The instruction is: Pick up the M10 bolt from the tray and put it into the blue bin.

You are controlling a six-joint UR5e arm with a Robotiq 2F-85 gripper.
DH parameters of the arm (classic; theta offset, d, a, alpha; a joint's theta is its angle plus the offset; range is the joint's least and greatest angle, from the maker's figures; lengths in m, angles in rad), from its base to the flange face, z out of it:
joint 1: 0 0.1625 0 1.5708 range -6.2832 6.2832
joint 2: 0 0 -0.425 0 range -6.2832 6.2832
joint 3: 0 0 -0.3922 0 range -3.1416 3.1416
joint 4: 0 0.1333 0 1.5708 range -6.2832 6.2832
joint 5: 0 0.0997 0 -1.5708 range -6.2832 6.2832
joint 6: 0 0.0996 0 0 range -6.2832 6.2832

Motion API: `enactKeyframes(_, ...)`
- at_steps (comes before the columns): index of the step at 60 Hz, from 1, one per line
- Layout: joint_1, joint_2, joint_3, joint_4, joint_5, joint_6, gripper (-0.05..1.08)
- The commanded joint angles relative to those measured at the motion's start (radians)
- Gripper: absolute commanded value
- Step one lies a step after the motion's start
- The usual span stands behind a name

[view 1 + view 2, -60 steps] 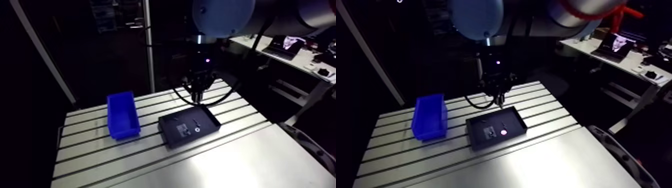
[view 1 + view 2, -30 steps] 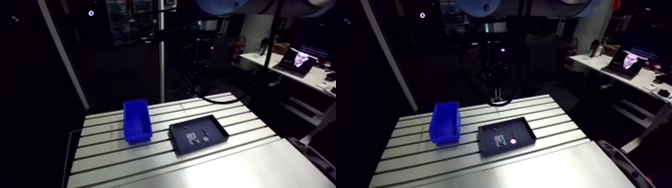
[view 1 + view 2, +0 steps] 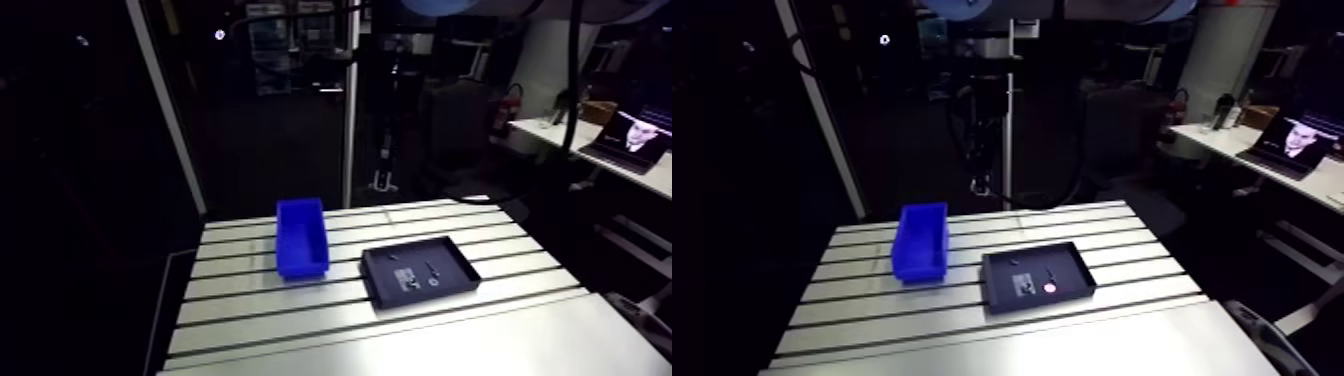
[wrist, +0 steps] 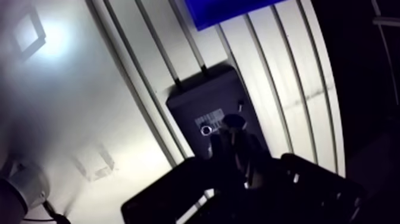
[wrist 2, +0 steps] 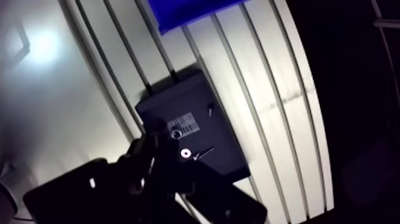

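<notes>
In the wrist view my gripper (image 4: 234, 130) hangs high above the black tray (image 4: 186, 106). Its dark fingers stand close together, with a small dark rounded piece, apparently the M10 bolt (image 4: 234, 121), pinched at their tips. On the tray floor under the gripper lie a white label, a small ring (image 4: 206, 129) and a short screw (image 4: 240, 106). Beyond the tray, ahead of the gripper, stands the blue bin (image 4: 226, 9). In the arm view the blue bin (image 3: 302, 235) sits left of the black tray (image 3: 370, 272) on the slotted table.
The slotted aluminium table (image 3: 260, 320) runs wide around both containers, with a smooth plate (image 3: 450, 345) at its near side. A vertical metal post (image 3: 350, 110) rises behind the table's far edge.
Earlier the gripper hung just over the tray's far rim. It has since risen well above it. The camera has risen and swung with the arm, so bin and tray look smaller and shifted.
</notes>
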Motion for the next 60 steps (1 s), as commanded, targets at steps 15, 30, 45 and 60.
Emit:
enactKeyframes(15,0.138,0.097,-0.087,-0.029,-0.006,-0.095,1.06)
enactKeyframes(30,0.184,0.169,-0.145,-0.050,-0.020,-0.084,1.06)
enactKeyframes(45,0.215,0.220,-0.154,-0.115,-0.045,-0.078,1.05)
enactKeyframes(60,0.238,0.245,-0.155,-0.145,-0.055,-0.076,1.04)
